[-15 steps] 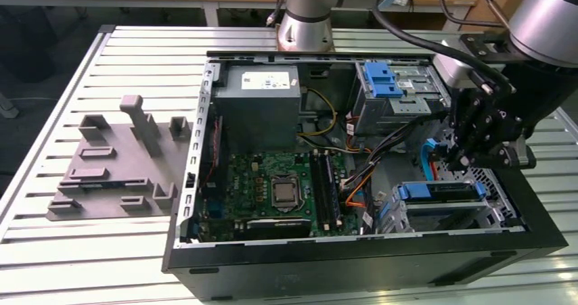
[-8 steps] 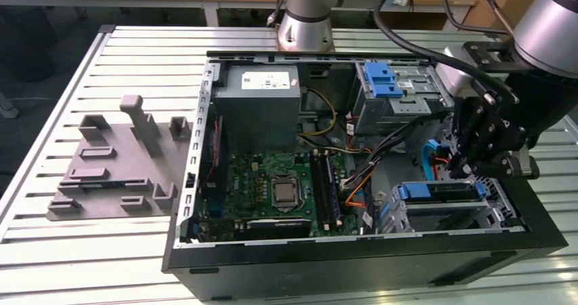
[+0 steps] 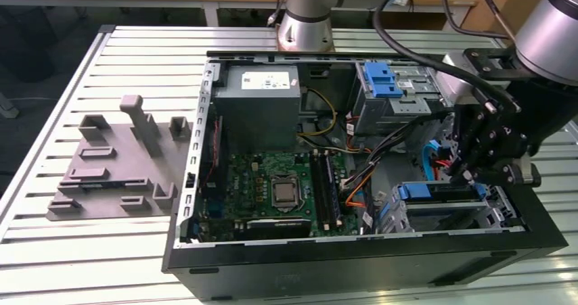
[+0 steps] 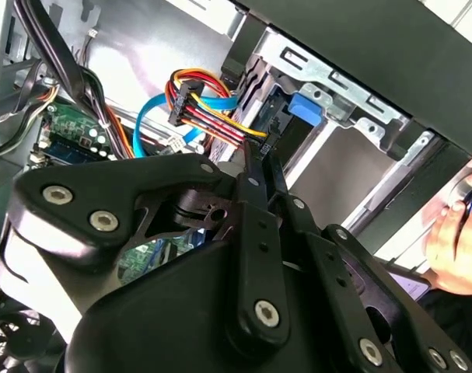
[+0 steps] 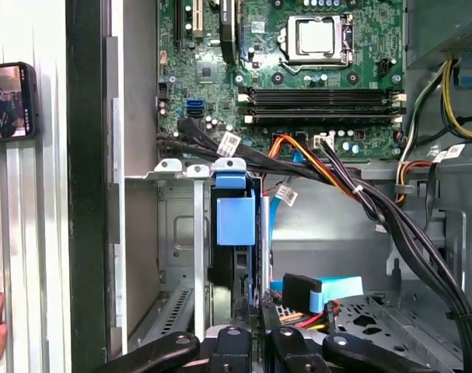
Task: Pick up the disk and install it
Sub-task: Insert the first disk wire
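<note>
1. The pincer (image 3: pixel 465 175) hangs inside the open computer case (image 3: pixel 361 264). Its fingers (image 4: pixel 251 194) are drawn together, with only a small gap and most likely something between them.
2. The pincer's tips sit just beside the disk (image 5: pixel 236 225). The disk stands on edge in the drive cage (image 5: pixel 181 233) at a corner of the case, its blue carrier frame facing out. I cannot tell whether the tips touch it.
3. The arm (image 3: pixel 551 28) comes in over the case wall on the exterior view's right, with the wrist bent down into the case.
4. Deeper in the case lie the motherboard (image 3: pixel 271 186), a grey power-supply box (image 3: pixel 262 105) and a second cage with a blue latch (image 3: pixel 393 88).
5. The case lies on its side on a slatted metal tabletop (image 3: pixel 91 264). A grey moulded fixture (image 3: pixel 108 176) sits beside the case on the exterior view's left.
6. Just outside the case wall are a phone (image 5: pixel 10 101) and a person's hand (image 4: pixel 453 241).
</note>
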Robot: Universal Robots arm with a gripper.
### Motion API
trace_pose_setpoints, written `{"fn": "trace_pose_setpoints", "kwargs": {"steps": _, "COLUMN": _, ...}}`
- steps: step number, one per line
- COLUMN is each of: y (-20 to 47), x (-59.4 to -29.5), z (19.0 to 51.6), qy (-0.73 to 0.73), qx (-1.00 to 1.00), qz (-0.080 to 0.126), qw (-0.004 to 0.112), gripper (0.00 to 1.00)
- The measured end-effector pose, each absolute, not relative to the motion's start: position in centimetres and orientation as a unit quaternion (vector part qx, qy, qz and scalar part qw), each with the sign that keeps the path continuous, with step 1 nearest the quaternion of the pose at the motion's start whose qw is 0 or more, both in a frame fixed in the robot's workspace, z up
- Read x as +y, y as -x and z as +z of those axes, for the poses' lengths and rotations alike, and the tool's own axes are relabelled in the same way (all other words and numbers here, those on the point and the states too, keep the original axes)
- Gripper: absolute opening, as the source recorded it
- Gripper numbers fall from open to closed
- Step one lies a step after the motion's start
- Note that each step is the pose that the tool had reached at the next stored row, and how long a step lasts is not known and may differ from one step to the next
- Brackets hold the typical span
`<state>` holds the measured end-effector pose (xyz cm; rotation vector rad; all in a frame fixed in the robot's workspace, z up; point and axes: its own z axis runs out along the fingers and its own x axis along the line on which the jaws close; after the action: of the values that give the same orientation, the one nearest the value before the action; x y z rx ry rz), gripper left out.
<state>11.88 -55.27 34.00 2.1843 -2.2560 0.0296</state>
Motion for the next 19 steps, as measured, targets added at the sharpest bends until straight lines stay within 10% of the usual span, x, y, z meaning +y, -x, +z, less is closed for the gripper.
{"fn": "trace_pose_setpoints", "kwargs": {"steps": 19, "y": -11.91, "x": -55.63, "z": 33.41, "qy": -0.696, "qx": -0.718, "qz": 0.009, "qw": 0.000, "gripper": 0.16}}
